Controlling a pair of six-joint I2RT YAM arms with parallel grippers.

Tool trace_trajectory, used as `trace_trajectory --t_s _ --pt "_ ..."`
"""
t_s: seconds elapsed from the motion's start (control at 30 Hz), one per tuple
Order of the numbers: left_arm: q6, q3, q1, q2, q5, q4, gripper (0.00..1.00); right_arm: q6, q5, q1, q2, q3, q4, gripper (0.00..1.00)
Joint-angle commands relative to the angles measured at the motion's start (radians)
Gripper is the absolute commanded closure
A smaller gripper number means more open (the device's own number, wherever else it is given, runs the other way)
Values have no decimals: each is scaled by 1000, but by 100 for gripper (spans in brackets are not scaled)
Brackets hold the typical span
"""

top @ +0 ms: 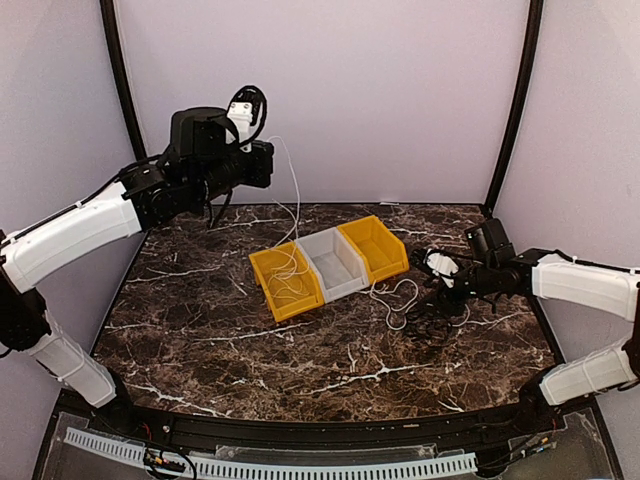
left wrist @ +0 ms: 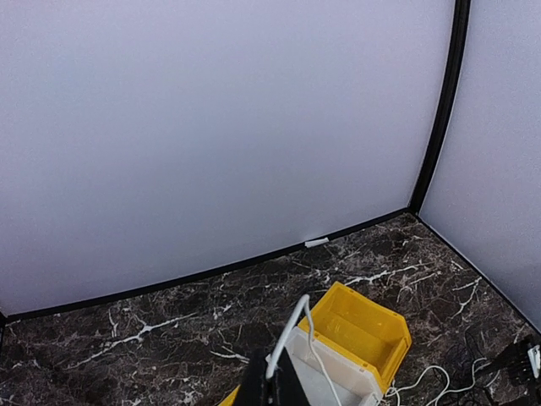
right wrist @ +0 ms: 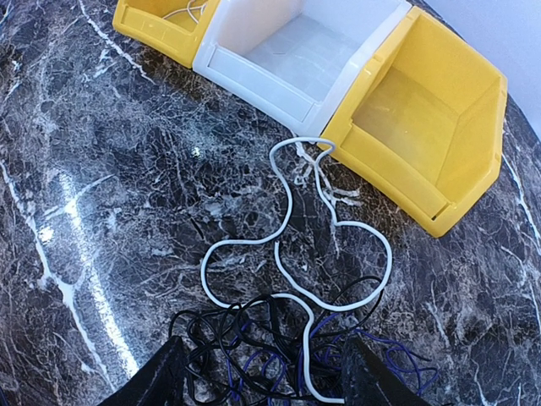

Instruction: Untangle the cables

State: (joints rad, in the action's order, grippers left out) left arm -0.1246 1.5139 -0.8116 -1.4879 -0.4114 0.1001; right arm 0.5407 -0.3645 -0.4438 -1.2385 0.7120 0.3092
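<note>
A robot lab test cell; plain pale walls [top: 320,90] close in 3 sides, joined by black frame posts [top: 515,100]; 2 white-sleeved arms [top: 70,235] are bolted at the near edge of a dark marble-patterned table [top: 200,330]; 3 plastic sorting bins [top: 335,265] sit mid-table; a slotted wiring duct [top: 270,462] runs along the front.

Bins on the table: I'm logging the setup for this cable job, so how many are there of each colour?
Yellow bins: 2
White bin: 1
Total: 3
</note>
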Motion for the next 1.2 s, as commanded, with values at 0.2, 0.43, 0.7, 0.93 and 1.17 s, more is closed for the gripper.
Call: trace_trajectory --t_s 0.2,0.43,0.7,0.93,1.17 --pt "-62 -154 83 35 23 -8 100 -8 -1 4 -21 -16 -33 40" --pt "-110 -222 129 -9 116 -52 100 -7 -4 4 -29 -17 -32 41" --pt "-180 -224 130 -143 240 -122 100 -3 -1 5 -33 -20 -23 40" --pt "-230 -292 130 -165 215 -112 100 -1 -1 5 -28 -26 -22 41" --pt "-232 -341 131 -173 201 -68 100 4 -19 5 -54 -16 -16 41"
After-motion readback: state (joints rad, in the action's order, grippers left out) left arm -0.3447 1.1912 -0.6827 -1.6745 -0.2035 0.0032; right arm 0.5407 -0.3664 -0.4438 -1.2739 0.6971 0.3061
